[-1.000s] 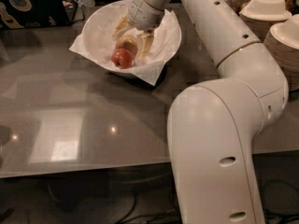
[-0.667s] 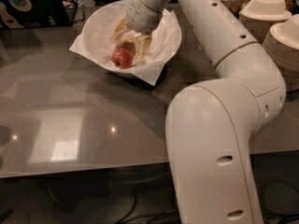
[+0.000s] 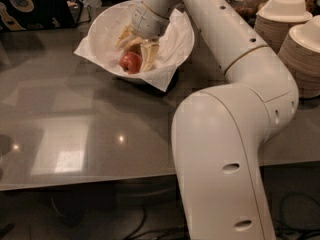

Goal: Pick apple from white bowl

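Grasp stage of the pick. The robot's cream two-finger gripper (image 3: pixel 138 51) reached down inside the large round white bowl (image 3: pixel 101 25), far on the grey tabletop (image 3: pixel 75 124). The red apple (image 3: pixel 130 62) lay on the crumpled white paper lining (image 3: pixel 161 77), touching the gripper's near tip. The pincer had not yet clamped on the apple. The next move probably called for a firm hold, then a straight lift over the rim.

No readable text, labels, numbers anywhere. Pincer (image 3: pixel 138 53) down inside white bowl (image 3: pixel 102 31), beside apple (image 3: pixel 130 62).
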Controlling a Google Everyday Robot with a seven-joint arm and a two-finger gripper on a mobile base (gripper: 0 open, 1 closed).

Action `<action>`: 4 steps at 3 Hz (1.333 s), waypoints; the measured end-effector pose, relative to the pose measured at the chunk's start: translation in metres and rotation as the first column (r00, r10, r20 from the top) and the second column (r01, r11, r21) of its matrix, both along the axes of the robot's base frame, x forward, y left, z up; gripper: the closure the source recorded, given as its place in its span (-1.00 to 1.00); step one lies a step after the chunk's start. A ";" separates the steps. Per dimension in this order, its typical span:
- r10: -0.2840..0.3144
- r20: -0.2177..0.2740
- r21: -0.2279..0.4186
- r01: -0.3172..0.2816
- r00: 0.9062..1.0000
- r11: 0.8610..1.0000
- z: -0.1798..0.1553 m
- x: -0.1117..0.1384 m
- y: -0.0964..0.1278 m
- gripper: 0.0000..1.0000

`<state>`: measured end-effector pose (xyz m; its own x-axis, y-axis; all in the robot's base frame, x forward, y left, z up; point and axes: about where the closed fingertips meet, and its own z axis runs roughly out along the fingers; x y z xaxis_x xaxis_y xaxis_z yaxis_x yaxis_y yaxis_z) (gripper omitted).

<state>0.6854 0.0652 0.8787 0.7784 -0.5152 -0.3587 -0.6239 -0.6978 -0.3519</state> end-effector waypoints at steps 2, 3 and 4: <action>0.019 -0.024 -0.008 -0.019 1.000 1.000 -0.011 0.001 0.012 0.11; 0.026 -0.024 -0.015 -0.026 0.999 1.000 -0.012 0.001 0.017 0.57; 0.027 -0.007 -0.024 -0.027 1.000 0.999 -0.004 0.002 0.020 0.98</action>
